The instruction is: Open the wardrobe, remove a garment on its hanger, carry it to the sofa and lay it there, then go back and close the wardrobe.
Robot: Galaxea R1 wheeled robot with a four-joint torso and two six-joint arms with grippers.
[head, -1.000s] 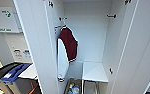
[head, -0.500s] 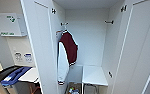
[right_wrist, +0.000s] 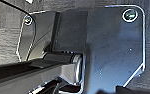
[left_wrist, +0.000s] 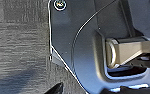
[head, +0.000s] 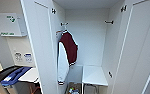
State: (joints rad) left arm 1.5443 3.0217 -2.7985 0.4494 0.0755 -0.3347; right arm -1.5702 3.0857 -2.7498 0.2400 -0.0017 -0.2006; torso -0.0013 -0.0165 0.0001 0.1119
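Wardrobe: tall white cabinet (head: 41,50) — both doors open.
Inside: maroon jacket with white sleeves (head: 67,50) hanging left.
Grippers: state — cannot tell.

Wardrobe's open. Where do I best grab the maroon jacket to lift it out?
Probably the hanger just above the collar, coming straight in between the wardrobe doors: the jacket hangs limp by the left wall, so cloth alone may slip.

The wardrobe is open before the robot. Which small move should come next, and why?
Probably lift one arm toward the left door to begin swinging it shut. Both doors of the wardrobe stand wide open, the piece hanging inside is the maroon jacket, and the wrist cameras face the floor, so the arms seem low.
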